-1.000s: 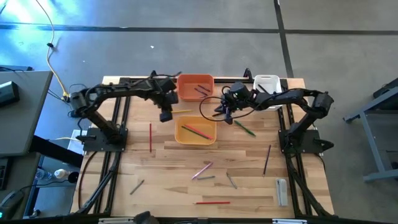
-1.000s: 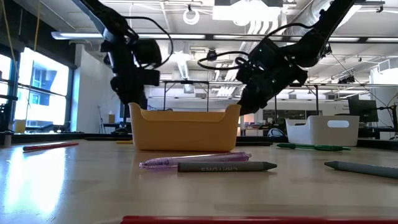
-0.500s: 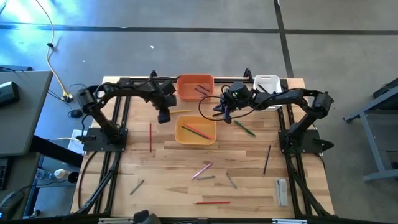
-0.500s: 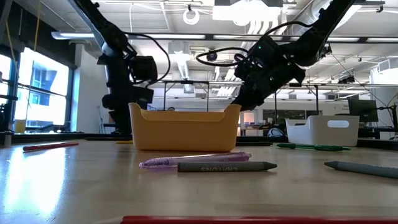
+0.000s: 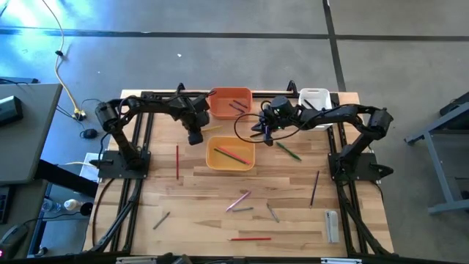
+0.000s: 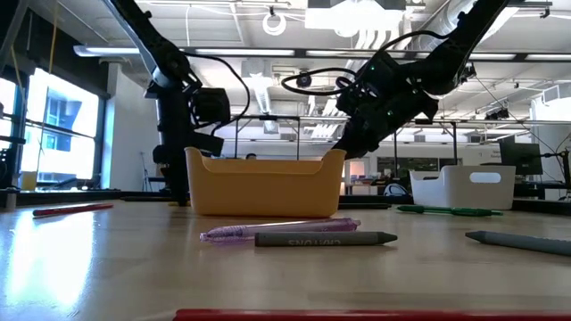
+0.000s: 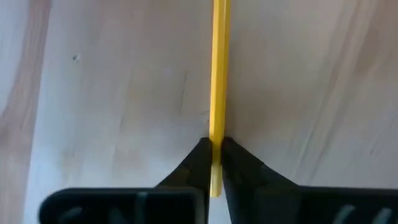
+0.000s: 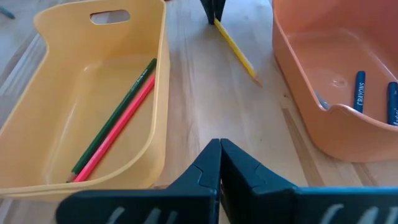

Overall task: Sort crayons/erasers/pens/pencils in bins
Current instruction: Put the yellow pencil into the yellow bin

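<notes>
A yellow pencil (image 7: 219, 74) lies flat on the wood between the orange bin (image 5: 230, 101) and the yellow-orange bin (image 5: 230, 155). My left gripper (image 7: 215, 144) stands over the pencil's left end (image 5: 194, 137), pointing straight down and shut on it. My right gripper (image 8: 219, 149) (image 5: 261, 136) hangs shut and holds nothing, above the table just right of the two bins. The yellow-orange bin holds a green stick (image 8: 118, 118) and a red stick (image 8: 115, 140). Blue crayons (image 8: 359, 90) lie in the orange bin. The white bin (image 5: 314, 99) stands at the far right. My left gripper pinches the yellow pencil near one end (image 7: 217, 132) between its two fingertips. The fingers come from above, pointing down, one on each long side of the pencil. The pencil lies flat on the table, its pointed end (image 8: 255, 78) toward the table's right.
Loose sticks lie over the near half of the table: a red one (image 5: 176, 161), a green one (image 5: 289, 151), a dark one (image 5: 314, 188), a pink-purple pen (image 5: 238, 201), grey ones (image 5: 272, 213) and a red one (image 5: 250, 238). A white block (image 5: 331, 225) lies at the near right.
My left gripper has come down from above the rim of the yellow-orange bin to the table top at the yellow pencil's left end, staying pointed downward. The pencil has shifted and turned a little on the wood.
</notes>
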Controlling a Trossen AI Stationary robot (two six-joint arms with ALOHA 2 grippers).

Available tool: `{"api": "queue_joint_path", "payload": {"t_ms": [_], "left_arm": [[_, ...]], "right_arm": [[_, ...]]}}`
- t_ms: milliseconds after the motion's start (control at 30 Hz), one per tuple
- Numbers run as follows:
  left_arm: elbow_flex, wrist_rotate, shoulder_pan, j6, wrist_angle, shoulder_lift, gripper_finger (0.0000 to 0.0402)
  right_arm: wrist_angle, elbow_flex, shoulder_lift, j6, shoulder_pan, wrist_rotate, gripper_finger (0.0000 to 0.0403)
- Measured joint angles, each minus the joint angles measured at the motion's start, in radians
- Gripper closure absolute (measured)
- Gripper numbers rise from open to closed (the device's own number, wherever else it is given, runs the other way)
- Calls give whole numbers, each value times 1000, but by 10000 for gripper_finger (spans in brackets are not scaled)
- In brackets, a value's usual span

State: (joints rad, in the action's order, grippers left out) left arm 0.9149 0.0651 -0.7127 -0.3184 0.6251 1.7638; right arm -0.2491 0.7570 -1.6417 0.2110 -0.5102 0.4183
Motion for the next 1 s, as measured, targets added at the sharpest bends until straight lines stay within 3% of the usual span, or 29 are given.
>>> {"api": "queue_joint_path", "payload": {"t_ms": [367,467,767,1000], "left_arm": [[-52,119,99,255,211,-96,401],[-119,177,149,344,203,-150,400],[-264,189,316,628,106,-310,400],[-303,195,500,778,53,-344,401]], "right_arm": [[23,1,1,18,0,0,403],[24,1,1,18,0,0,403],[20,1,1,34,0,0,403],[20,1,1,33,0,0,403]]}}
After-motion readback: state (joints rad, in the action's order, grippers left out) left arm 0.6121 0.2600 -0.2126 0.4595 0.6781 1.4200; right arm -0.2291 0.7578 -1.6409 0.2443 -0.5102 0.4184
